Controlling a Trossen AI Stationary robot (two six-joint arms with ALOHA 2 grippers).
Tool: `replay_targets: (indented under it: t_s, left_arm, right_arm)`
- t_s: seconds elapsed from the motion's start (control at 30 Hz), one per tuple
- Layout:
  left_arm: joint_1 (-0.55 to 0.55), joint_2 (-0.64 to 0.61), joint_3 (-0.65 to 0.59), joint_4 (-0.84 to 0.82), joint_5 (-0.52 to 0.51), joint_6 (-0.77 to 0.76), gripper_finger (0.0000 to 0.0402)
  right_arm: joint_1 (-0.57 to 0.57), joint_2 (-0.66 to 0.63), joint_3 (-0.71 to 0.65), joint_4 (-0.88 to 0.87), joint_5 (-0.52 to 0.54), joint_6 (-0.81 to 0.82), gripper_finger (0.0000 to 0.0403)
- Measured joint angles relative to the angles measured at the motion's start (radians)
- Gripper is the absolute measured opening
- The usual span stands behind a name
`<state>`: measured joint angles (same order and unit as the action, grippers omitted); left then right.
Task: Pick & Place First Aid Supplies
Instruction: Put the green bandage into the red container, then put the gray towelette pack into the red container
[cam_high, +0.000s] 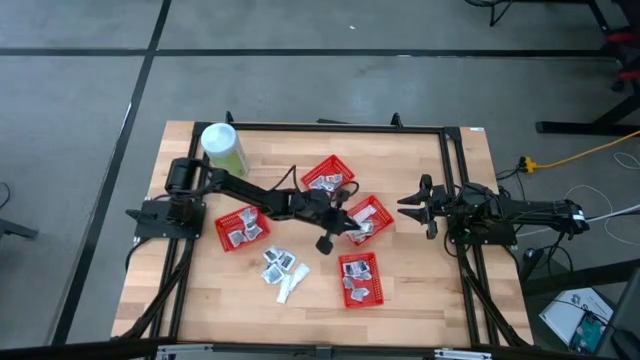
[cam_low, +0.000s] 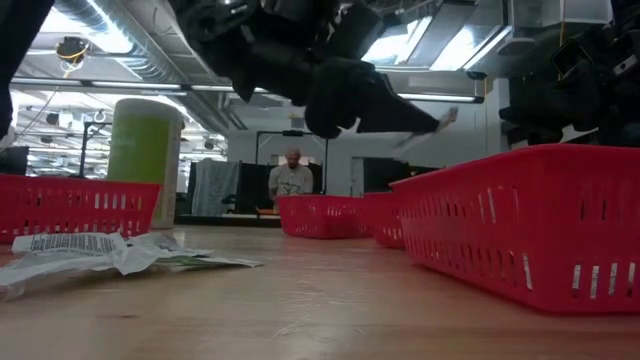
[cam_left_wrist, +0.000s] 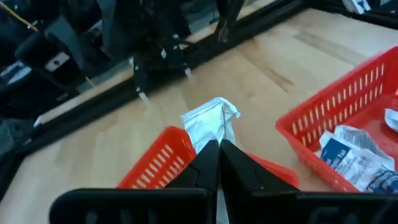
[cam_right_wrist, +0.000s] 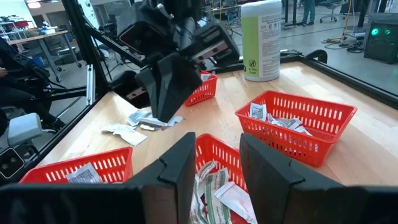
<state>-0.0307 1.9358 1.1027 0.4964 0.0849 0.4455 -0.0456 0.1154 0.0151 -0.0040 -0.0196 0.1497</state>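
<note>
Left gripper (cam_left_wrist: 219, 146): my fingers are pinched together on a white packet (cam_left_wrist: 210, 123), held above the red basket (cam_high: 366, 218) nearest the table's right edge.
Grip point: I have it by one short edge; the rest stands free beyond my fingertips.
Feel, as I judge it: light, thin, crinkly wrapper; it flexes and could slip out of a shallow pinch, so a firm hold on the sealed edge suits it.
Loose supplies (cam_high: 281, 268): a small pile lying flat toward the table's front edge, between two baskets.
Picking those: flat on the wood, so I'd go for a raised corner.
Right gripper (cam_right_wrist: 214, 163): my other fingers stand apart, empty, near the right edge.
</note>
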Motion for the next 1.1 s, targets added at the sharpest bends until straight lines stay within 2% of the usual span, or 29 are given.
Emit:
replay_targets:
  t_s: [0.2,0.4,0.6,0.83,1.1]
  left_arm:
    - [0.014,0.052,0.0,0.074,0.005,0.048,0.0003]
    - [0.022,0.095,0.0,0.116,-0.009,0.05,0.002]
    - [0.022,0.097,0.0,0.096,-0.094,0.04,0.0057]
    - [0.022,0.097,0.0,0.029,-0.105,0.04,0.0103]
    - [0.007,0.067,0.0,-0.032,-0.151,0.04,0.0113]
  right_arm:
    - [0.0,0.0,0.0,0.0,0.0,0.0,0.0126]
    - [0.0,0.0,0.0,0.0,0.0,0.0,0.0126]
    - [0.0,0.0,0.0,0.0,0.0,0.0,0.0126]
    - [0.0,0.0,0.0,0.0,0.0,0.0,0.0126]
    - [0.0,0.0,0.0,0.0,0.0,0.0,0.0126]
